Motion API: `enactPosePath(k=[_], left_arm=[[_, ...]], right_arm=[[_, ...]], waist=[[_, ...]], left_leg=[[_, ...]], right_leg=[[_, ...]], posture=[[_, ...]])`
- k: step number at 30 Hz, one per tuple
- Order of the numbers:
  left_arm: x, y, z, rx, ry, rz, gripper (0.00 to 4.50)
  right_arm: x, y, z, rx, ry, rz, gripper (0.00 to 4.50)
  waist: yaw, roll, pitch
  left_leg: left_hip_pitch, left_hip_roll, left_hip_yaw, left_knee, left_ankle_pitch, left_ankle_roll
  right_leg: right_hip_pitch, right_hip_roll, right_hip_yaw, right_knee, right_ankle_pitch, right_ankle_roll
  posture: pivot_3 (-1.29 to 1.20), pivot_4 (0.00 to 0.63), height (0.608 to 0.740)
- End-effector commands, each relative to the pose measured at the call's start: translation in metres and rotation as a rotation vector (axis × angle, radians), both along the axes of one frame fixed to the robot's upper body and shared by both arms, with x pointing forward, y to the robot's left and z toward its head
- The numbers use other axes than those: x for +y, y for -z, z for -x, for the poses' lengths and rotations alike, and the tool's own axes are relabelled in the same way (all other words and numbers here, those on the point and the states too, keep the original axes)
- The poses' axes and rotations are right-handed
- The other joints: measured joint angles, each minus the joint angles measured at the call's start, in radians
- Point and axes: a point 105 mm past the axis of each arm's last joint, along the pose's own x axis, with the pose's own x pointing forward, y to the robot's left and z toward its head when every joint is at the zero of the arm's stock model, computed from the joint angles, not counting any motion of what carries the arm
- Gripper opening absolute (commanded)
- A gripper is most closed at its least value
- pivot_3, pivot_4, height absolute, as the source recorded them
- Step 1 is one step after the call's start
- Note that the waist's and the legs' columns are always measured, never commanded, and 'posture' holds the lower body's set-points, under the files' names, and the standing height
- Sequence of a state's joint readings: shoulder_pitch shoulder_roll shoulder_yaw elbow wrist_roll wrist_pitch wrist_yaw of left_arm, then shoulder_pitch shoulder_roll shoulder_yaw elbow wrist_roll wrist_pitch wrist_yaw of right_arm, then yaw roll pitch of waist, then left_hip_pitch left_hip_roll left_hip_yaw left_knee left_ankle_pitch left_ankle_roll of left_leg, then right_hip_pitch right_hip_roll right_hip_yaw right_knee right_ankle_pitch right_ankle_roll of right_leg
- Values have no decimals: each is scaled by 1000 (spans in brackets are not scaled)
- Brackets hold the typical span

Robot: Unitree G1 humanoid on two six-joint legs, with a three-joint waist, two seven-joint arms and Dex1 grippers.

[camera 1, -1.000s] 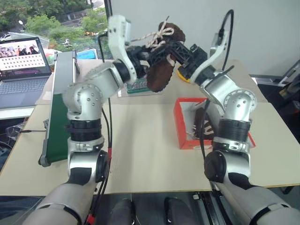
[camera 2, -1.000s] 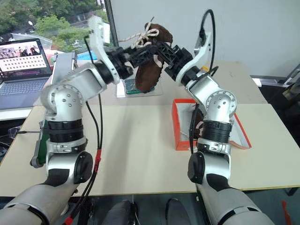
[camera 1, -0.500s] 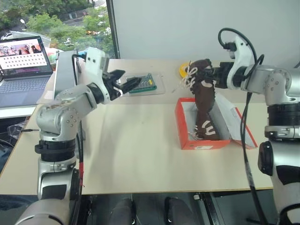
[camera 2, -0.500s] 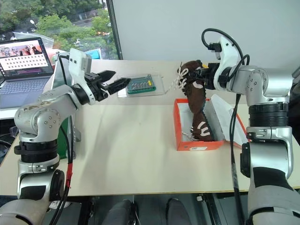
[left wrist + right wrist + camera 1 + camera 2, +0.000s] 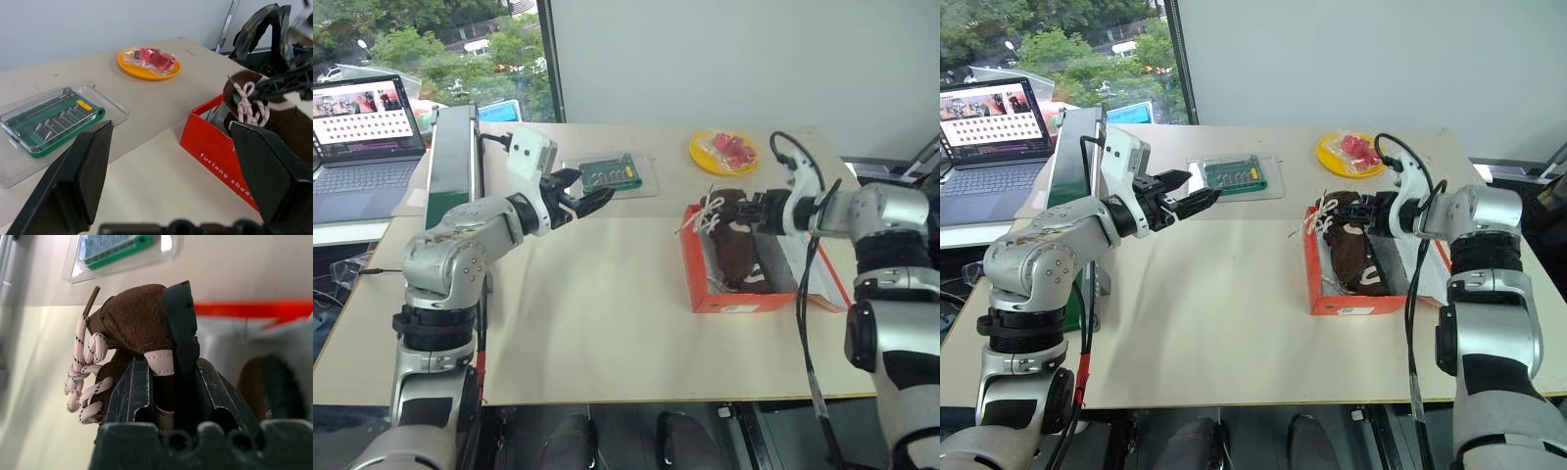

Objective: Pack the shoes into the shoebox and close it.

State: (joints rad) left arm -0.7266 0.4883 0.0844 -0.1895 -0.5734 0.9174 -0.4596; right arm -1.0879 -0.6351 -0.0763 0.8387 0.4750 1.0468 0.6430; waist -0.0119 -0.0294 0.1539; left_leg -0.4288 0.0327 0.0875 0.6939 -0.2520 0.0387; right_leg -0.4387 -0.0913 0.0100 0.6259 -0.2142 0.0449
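The shoebox (image 5: 736, 294) sits open on the table (image 5: 607, 323), orange-red outside and white inside, and it serves here as the landmark. One dark brown shoe (image 5: 732, 245) is held above it, cream laces (image 5: 703, 213) spilling over the box's far-left corner. A second brown shape shows deeper in the box in the right wrist view, too blurred to make out. The open lid (image 5: 813, 269) lies flat on the table along the box's right side.

The right tool (image 5: 166, 377) reaches in from the right of the box at its far end, and its two black fingers are clamped across the shoe from sole to upper, near the laces, with the pale side trim between them.

The left tool (image 5: 589, 196) hangs above the table well to the left of the box and a little farther back, pointing roughly toward it, its fingers (image 5: 83, 171) spread wide apart with nothing between them.

Beyond the box and to its left, near the left tool, lies a clear tray (image 5: 612, 176) holding a green board. Just beyond the box's far end stands a yellow plate (image 5: 723, 151) with a red packet on it. Far to the left of the box a green conveyor unit (image 5: 450, 157) runs along the table edge, and past it an open laptop (image 5: 362, 137) stands
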Motion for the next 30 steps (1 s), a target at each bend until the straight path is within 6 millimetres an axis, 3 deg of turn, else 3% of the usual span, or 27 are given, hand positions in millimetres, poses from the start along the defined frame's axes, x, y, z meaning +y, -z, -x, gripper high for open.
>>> enactPosePath(k=[1, 5, 12, 19, 23, 28, 30], left_arm=[[3, -15, 6, -67, -10, -5, 4076], [2, -14, 7, -67, -11, -9, 4076], [-11, -7, 6, -62, 33, -47, 4076], [-22, -5, 7, -79, 67, -78, 4076], [-24, -2, 6, -82, 69, -82, 4076], [-27, -1, 6, -80, 75, -80, 4076], [-27, -1, 6, -80, 74, -79, 4076]], right_arm=[[-5, -7, -4, -47, 32, -54, 592], [-3, 15, -2, 9, 28, -14, 592], [4, 63, 0, 59, -72, 347, 592], [7, 78, -3, 48, -110, 510, 592], [7, 76, -7, 4, -129, 598, 592], [10, 74, -8, -16, -128, 589, 592], [10, 72, -8, -19, -123, 582, 1578]], waist=[[-1, 0, 0], [-2, 0, 0], [-2, 0, 0], [-1, -1, -1], [-1, -1, -1], [-1, -1, -1], [-1, -1, -1]], left_leg=[[0, 0, 0, 0, 0, 0], [0, 0, 0, 0, 1, -1], [3, 0, 0, 0, 2, -4], [15, 0, -1, 0, -3, 4], [18, 0, -2, 0, -3, 4], [19, 0, -2, 0, -3, 4], [19, 0, -1, 0, -3, 4]], right_leg=[[0, 0, 0, 0, 0, 0], [0, 0, 0, 0, 0, 0], [2, 0, 1, 1, 0, 0], [16, 0, -1, -1, 0, 0], [17, 0, -1, -1, 0, 0], [18, 0, -1, 0, 0, 0], [18, 0, -1, 0, 0, 0]], posture=[[0, 150, 740], [0, 150, 740], [0, 150, 740], [0, 150, 740], [0, 150, 740], [0, 150, 740], [0, 150, 740]])
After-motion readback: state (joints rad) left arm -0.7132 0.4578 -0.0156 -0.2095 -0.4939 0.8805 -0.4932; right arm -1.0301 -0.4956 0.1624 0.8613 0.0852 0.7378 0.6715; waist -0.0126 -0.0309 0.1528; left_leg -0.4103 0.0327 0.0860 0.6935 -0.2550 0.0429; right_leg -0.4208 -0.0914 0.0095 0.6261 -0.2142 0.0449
